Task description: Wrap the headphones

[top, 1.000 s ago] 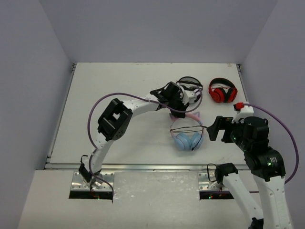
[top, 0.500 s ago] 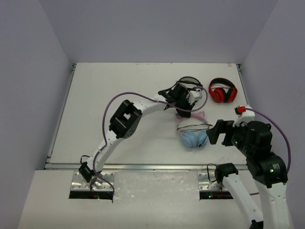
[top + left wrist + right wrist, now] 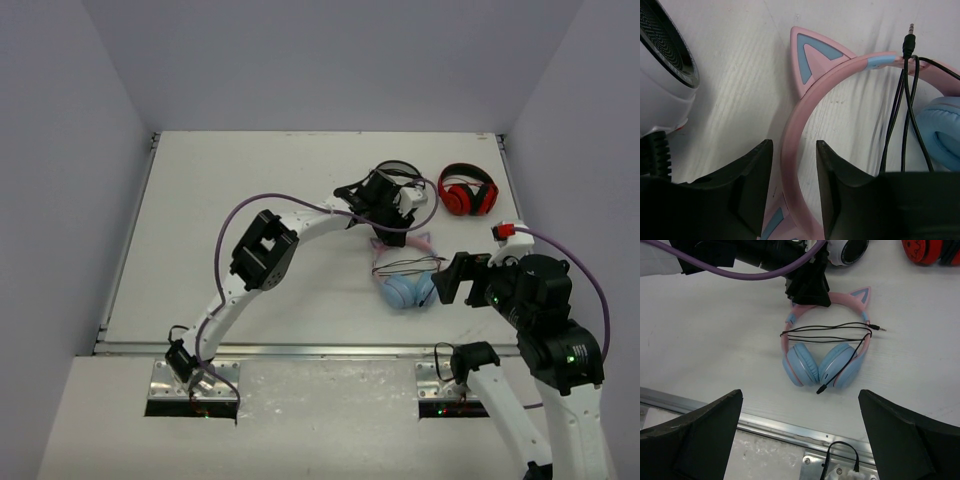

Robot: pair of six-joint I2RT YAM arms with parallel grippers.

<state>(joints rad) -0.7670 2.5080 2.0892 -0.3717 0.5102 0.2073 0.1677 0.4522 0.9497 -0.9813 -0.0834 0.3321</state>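
Note:
The headphones (image 3: 405,280) lie flat on the table, with a pink cat-ear headband (image 3: 800,125) and light-blue earcups (image 3: 820,365). The thin black cable (image 3: 825,332) runs in loops across the headband, and its jack plug (image 3: 909,42) is free. My left gripper (image 3: 794,145) straddles the headband with a small gap on each side, so it is open; it also shows in the top view (image 3: 385,230). My right gripper (image 3: 800,392) is wide open and empty, above the table just near the earcups, and appears in the top view (image 3: 447,280).
White-and-black headphones (image 3: 400,185) lie just behind the left gripper. Red-and-black headphones (image 3: 467,190) lie at the back right. A metal rail (image 3: 765,427) runs along the table's near edge, with a short black wire loop (image 3: 840,452) below it.
Over the last second my left gripper and the headphones shifted right. My right arm barely moved. My left gripper has still moved a little in the last half second.

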